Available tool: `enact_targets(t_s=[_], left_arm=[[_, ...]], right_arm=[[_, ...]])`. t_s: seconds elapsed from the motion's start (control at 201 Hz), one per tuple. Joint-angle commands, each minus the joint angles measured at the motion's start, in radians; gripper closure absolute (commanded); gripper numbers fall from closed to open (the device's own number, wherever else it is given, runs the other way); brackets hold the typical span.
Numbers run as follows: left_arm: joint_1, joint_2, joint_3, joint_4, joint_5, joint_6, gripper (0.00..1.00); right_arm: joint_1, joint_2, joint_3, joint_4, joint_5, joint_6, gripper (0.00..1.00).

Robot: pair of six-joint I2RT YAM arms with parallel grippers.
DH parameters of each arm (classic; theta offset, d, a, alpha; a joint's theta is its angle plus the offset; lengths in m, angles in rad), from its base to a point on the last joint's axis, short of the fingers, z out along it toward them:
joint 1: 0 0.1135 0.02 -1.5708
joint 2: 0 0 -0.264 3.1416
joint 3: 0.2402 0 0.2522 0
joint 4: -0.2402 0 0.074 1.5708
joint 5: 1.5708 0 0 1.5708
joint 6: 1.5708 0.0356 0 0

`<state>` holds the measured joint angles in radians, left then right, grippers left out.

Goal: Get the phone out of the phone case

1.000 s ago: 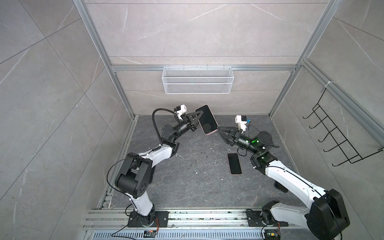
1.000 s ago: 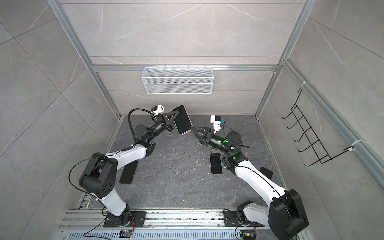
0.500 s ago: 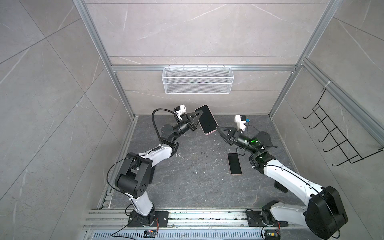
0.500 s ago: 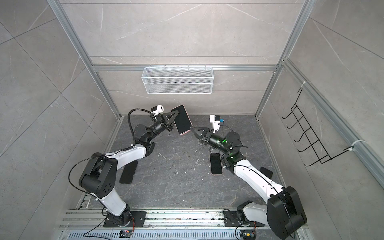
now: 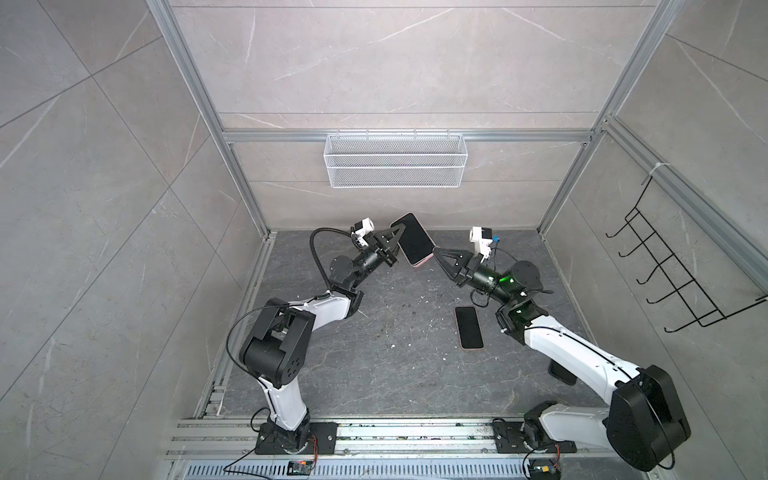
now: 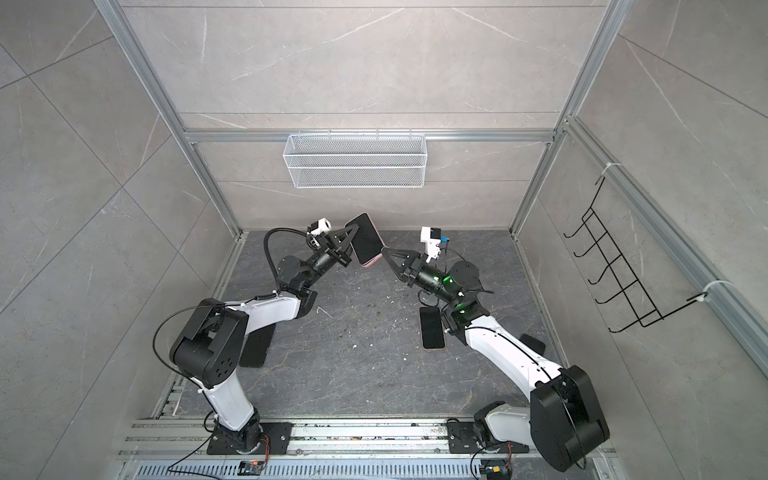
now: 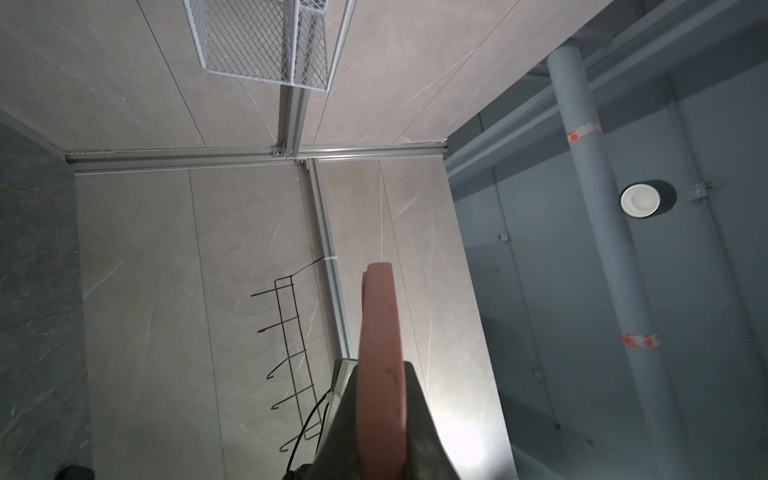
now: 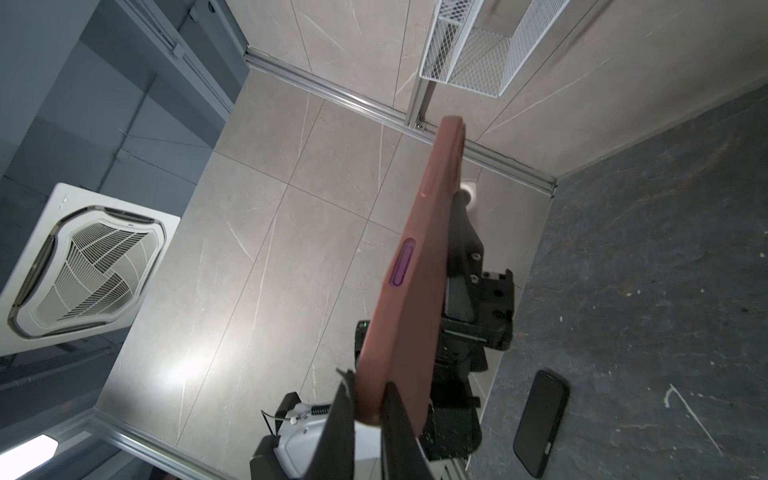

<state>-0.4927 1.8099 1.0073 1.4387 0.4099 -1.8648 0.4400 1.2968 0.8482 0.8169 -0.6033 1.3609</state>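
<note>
**A:** What is showing at the far left?

**B:** A dark flat slab [image 6: 257, 345] is lying on the floor [image 5: 374, 374], partly under the left arm. I cannot tell whether it is a phone or a case.

**A:** And the left gripper [image 5: 398, 240]?

**B:** It is clamping narrowly on the pink case [image 5: 422, 262], one finger on each face, and holding it in the air near the back wall. The phone [image 5: 413, 239] is sitting inside that case, its black screen tilting up toward the top cameras.

**A:** What is the right gripper [image 5: 435, 249] doing?

**B:** It is pinching the case's lower corner. In the right wrist view its fingers [image 8: 340, 415] are pressing on either side of that corner, so both arms are gripping the one case.

**A:** Further right?

**B:** A second phone [image 5: 468, 327] is lying flat, screen up, just beside the right arm. Another dark slab [image 5: 562, 371] is peeking out behind that arm.
</note>
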Motion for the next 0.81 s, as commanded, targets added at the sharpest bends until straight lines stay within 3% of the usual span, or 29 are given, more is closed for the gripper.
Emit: enact_targets(t_s=[0.0,0.428,0.802], left_arm=[[-0.077,0.089,-0.018,-0.024,-0.024,0.077,1.0],[-0.195,0.179,0.105,-0.026,-0.07,0.049,1.0],[-0.239,0.21,0.206,-0.025,-0.078,0.022,1.0]], right_arm=[[0.049,-0.023,0.138,0.197,-0.049,0.035,0.95],[0.058,0.046,0.162,0.319,0.007,0.093,0.94],[0.064,0.094,0.174,0.406,0.075,0.151,0.92]])
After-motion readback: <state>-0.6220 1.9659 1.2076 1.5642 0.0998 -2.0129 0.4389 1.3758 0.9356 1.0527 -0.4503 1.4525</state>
